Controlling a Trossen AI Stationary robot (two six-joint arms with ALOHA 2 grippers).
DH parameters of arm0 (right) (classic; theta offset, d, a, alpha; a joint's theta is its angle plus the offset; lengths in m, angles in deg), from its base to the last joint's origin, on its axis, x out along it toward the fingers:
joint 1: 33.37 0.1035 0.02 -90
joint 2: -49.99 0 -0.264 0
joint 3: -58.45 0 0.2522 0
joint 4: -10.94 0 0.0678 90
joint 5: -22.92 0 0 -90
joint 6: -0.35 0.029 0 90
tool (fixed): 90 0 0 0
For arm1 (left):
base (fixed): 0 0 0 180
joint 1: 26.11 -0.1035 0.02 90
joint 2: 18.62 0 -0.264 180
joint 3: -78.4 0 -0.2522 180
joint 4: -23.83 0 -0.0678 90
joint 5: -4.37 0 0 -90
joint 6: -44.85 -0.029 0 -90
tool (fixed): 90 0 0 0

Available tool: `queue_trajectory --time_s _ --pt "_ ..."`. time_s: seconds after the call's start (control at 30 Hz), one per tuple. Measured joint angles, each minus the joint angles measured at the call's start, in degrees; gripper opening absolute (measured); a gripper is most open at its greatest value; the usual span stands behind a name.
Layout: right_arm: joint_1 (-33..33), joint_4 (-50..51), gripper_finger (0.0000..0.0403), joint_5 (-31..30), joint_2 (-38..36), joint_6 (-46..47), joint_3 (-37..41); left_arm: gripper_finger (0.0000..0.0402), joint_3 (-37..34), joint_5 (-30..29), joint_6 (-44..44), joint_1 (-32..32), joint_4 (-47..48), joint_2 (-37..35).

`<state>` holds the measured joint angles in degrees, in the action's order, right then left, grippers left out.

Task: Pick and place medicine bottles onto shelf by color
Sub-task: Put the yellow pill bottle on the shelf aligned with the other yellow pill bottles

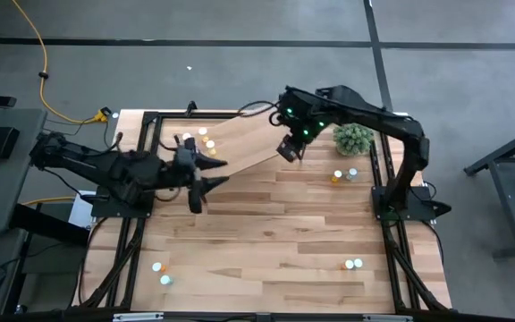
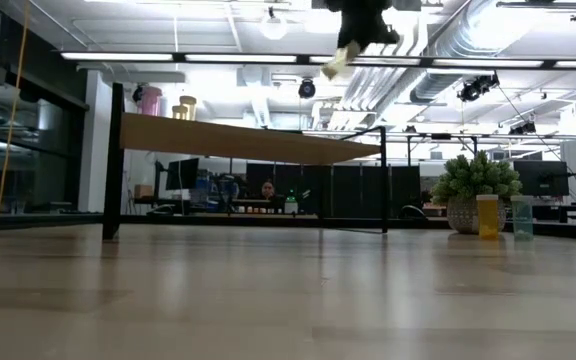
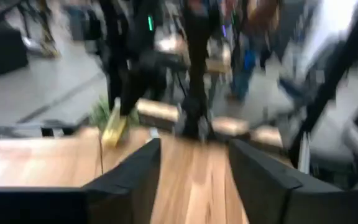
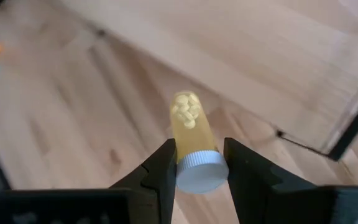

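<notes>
Right tool [image 1: 291, 150] pinches the yellow bottle [image 4: 193, 140] by its white cap, body pointing ahead, just off the shelf's [image 1: 240, 143] near edge, while the left tool [image 1: 206, 172] hangs spread, empty.

Non-task stuff: fuzzy green potted plant [image 1: 354, 137] at table's [image 1: 275, 233] far right, yellow cable [image 1: 41, 72] on floor far left, person [image 2: 267, 189] seated in background.

Open-plan office or robotics lab: exposed ceiling ducts [image 2: 488, 40] and strip lights [image 2: 218, 57], rows of desks with monitors [image 2: 181, 173], a seated person [image 2: 267, 189], and a wood-plank table [image 1: 266, 233] on a grey floor.
</notes>
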<state>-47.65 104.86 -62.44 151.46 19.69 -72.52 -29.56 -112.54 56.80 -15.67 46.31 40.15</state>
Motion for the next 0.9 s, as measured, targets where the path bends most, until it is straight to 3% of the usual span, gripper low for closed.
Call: queue_trajectory --time_s 0.1,0.27,0.37,0.57,0.9 --pt "3.55 -0.29 0.0108 1.03 -2.66 -1.99 0.0 0.0123 5.33 0.52 -0.08 1.26 8.56 3.23" --pt "9.7 -1.42 0.0108 3.46 -4.53 -2.59 -0.04 0.0013 6.04 -3.75 0.86 0.53 7.86 8.16" --pt "12.75 -3.17 0.0108 3.57 -4.15 -2.47 -0.04 0.0008 5.97 -4.08 0.9 -2.07 5.33 12.33" --pt "15.82 -7.02 0.0108 3.53 -2.48 -1.64 -0.04 0.0001 5.97 3.58 -0.06 -5.95 -7.01 19.71" --pt "15.43 -8.62 0.0108 -0.09 -2.37 0.99 -0.04 0.0 5.99 4.49 0.04 -6.74 -8.49 20.93"
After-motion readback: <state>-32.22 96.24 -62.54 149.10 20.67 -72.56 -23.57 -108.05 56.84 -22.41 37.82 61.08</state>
